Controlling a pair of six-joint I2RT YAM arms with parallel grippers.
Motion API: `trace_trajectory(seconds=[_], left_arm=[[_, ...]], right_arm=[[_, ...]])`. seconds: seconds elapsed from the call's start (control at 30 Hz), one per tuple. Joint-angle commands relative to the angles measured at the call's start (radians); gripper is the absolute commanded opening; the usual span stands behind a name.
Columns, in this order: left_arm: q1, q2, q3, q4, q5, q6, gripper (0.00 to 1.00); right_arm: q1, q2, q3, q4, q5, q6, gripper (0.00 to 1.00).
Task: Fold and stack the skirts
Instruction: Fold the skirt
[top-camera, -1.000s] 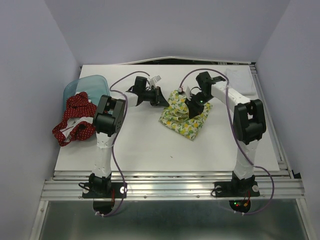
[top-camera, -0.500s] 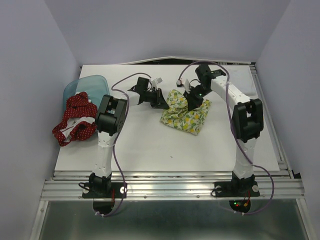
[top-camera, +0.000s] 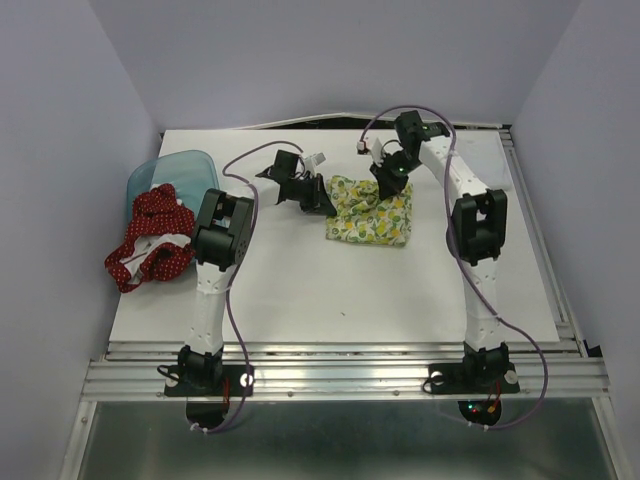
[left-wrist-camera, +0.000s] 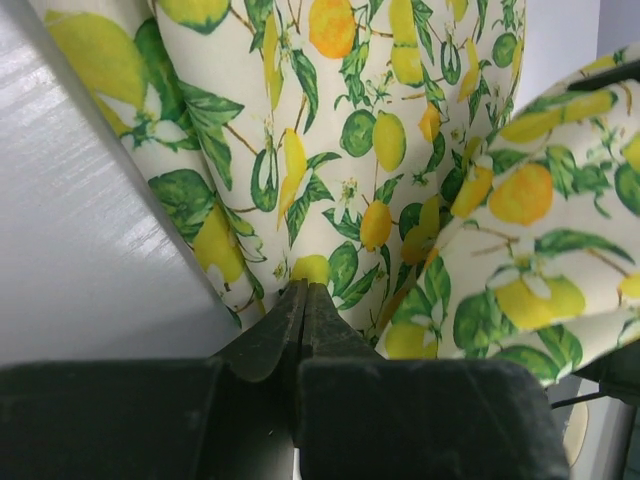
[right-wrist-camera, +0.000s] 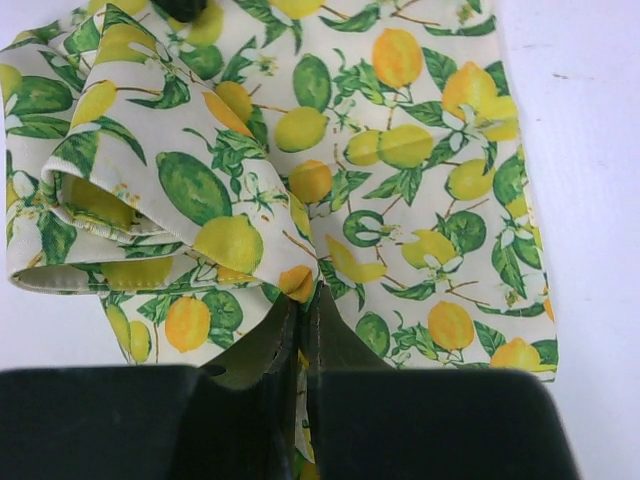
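Note:
The cream lemon-print skirt (top-camera: 371, 212) lies folded near the back middle of the white table (top-camera: 300, 290). My left gripper (top-camera: 325, 200) is shut on its left edge; in the left wrist view the closed tips (left-wrist-camera: 303, 288) pinch the cloth (left-wrist-camera: 400, 150). My right gripper (top-camera: 382, 185) is shut on its far edge; the right wrist view shows cloth (right-wrist-camera: 400, 130) caught between the tips (right-wrist-camera: 306, 292). The red skirt with white dots (top-camera: 150, 240) lies crumpled at the table's left edge, away from both grippers.
A translucent blue plastic bin (top-camera: 175, 168) sits at the back left, partly under the red skirt. Purple cables loop over both arms. The table's metal rail (top-camera: 340, 370) runs along the near edge, with walls close on three sides.
My right gripper has carried the lemon skirt's edge toward the back of the table. The skirt has gone from a tilted diamond to a squarer, more compact fold.

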Motion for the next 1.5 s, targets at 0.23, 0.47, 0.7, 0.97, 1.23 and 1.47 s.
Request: trace_trajectory(seconds=[0.23,0.47,0.7,0.97,1.23,1.47], left_arm=[[0.009,0.063,0.042,-0.119,-0.09,0.074,0.04],[0.012,0.066,0.05,-0.127,-0.09,0.076,0.04],[0.016,0.072,0.057,-0.134,-0.087,0.07,0.04],[0.027,0.08,0.065,-0.13,-0.096,0.021,0.03],[0.029,0.079,0.082,-0.166,-0.142,0.027,0.01],[0.019,0.074,0.119,-0.255,-0.281,0.064,0.04]], right_arm=[[-0.016,0.038,0.127,0.137,0.035,0.019,0.01],[-0.016,-0.013,0.038,0.338,0.045,0.089,0.01],[-0.007,-0.048,0.001,0.4,0.019,0.053,0.01],[0.042,-0.168,-0.22,0.479,0.027,-0.073,0.01],[0.06,-0.179,-0.238,0.564,0.07,-0.082,0.01],[0.079,-0.153,-0.209,0.599,0.102,-0.059,0.01]])
